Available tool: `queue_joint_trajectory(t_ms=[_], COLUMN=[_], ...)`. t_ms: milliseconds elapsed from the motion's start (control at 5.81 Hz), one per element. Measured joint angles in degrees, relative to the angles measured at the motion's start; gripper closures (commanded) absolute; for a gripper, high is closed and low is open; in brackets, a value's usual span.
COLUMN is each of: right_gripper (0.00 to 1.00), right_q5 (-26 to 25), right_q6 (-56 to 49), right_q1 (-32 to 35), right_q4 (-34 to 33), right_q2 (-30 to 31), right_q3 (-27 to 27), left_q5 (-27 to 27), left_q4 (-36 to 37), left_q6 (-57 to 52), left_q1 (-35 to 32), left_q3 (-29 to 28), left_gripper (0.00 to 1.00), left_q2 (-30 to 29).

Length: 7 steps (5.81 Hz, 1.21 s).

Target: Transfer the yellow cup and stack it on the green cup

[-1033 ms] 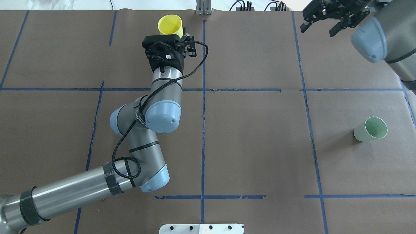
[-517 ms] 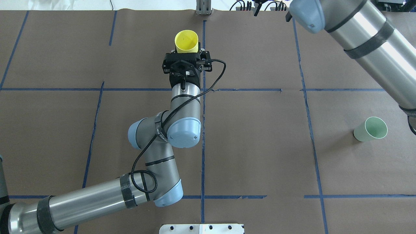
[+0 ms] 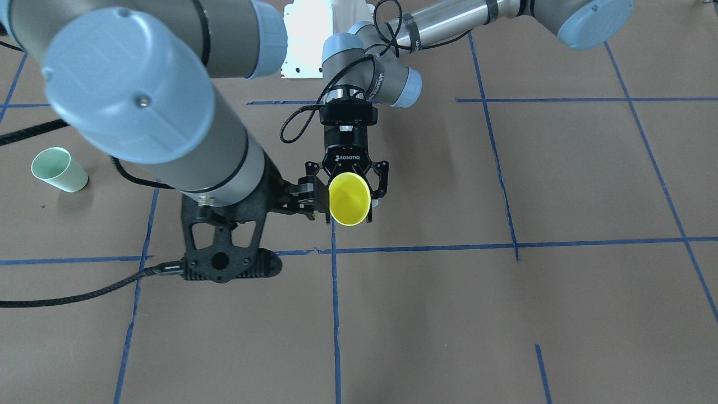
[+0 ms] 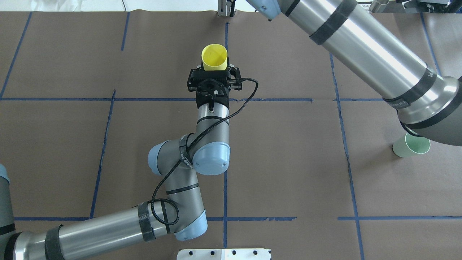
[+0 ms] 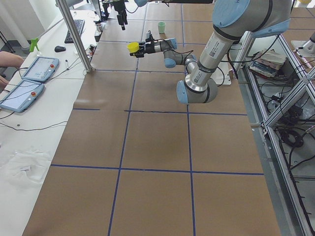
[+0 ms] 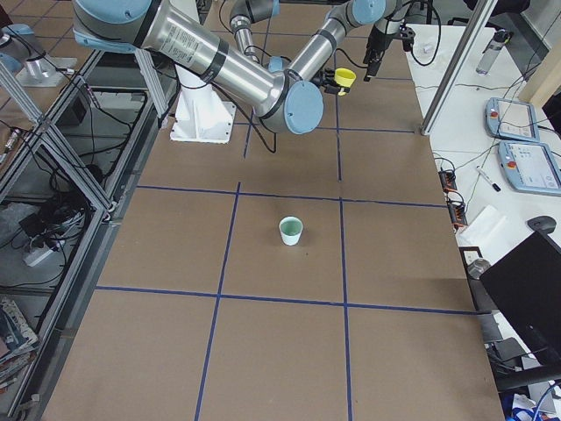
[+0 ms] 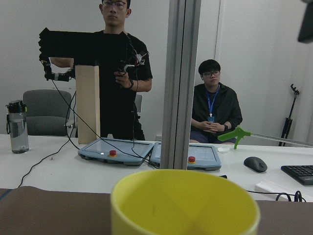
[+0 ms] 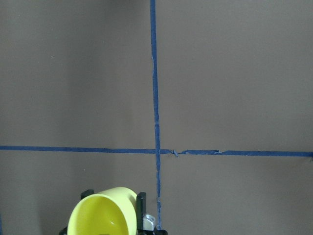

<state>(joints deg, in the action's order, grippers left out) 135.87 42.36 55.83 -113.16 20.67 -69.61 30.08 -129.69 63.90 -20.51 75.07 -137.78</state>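
Blue tape (image 4: pixel 54 99) is crossing the brown table (image 4: pixel 288 162) in a grid. Past a metal post (image 7: pixel 181 83), one man (image 7: pixel 120 73) is standing and another (image 7: pixel 212 105) is sitting behind two pendants (image 7: pixel 115 149), a bottle (image 7: pixel 16 125), mouse (image 7: pixel 255 164) and keyboard (image 7: pixel 298 174).

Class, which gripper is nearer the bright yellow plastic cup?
Left. The left gripper is shut on the bright yellow plastic cup, holding it above the table; the right gripper hovers close beside it.
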Motion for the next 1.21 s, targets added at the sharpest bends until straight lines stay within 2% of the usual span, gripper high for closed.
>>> queue_joint_trajectory(t_ms=[344,517,861,1033,1205], right_gripper=[0.02,0.06,0.18,0.27,0.28], right_q5=[-2.05,-3.47,-5.10,-5.25,-5.27], right_q6=[-0.12,-0.30,-0.90,-1.07,-1.12], right_q1=[-3.50,-5.17,-6.94,-7.23,-7.44], right_q4=[0.02,0.04,0.11,0.18,0.32], right_q2=[-1.28,-1.31,-0.96,-0.89,-0.89], right_q3=[2.34,3.07,3.47,3.54,3.58], left_q5=[-0.01,-0.02,0.01,0.05,0.06], left_q4=[-0.02,-0.07,-0.12,-0.13,-0.13], left_q6=[0.07,0.08,0.09,0.06,0.02], left_q1=[0.14,0.18,0.17,0.16,0.14], left_q3=[-0.14,-0.13,-0.11,-0.07,-0.04], left_gripper=[0.68,0.68,0.68,0.68,0.68], left_q2=[-0.10,-0.09,-0.04,-0.04,-0.03])
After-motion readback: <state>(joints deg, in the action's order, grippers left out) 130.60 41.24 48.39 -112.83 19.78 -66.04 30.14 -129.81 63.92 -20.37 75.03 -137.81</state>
